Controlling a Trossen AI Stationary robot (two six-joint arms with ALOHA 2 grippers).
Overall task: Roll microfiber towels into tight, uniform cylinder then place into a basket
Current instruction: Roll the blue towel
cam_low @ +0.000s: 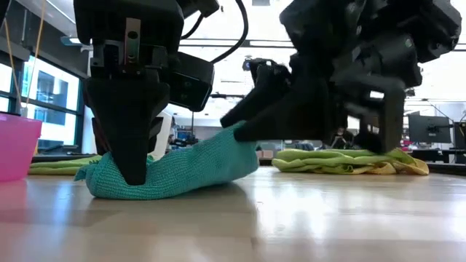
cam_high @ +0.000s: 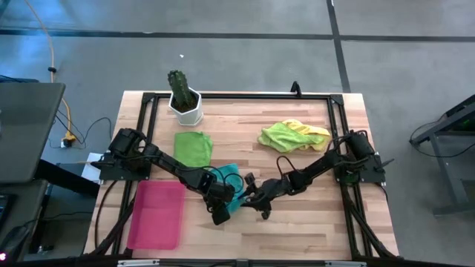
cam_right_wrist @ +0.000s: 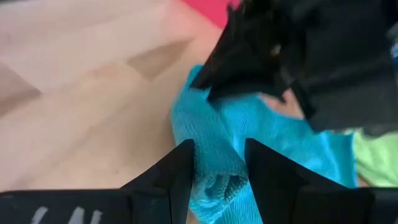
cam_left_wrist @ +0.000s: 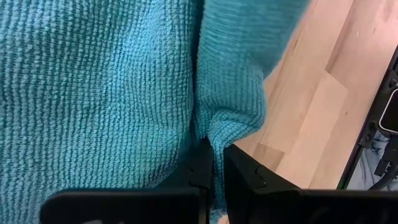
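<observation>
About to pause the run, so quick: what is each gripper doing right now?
Left gripper: shut on the teal towel.
Right gripper: closed around the same towel's rolled end.

A wooden table carries a teal towel lying between both jaws, a green towel, lime and yellow towels, a pink basket and a potted cactus farther off

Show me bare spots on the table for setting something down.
Free: the back middle between the cactus pot and the yellow-green cloths, and the front right corner. Crowded: the front middle, where both claws work the teal towel beside the pink tray.
</observation>
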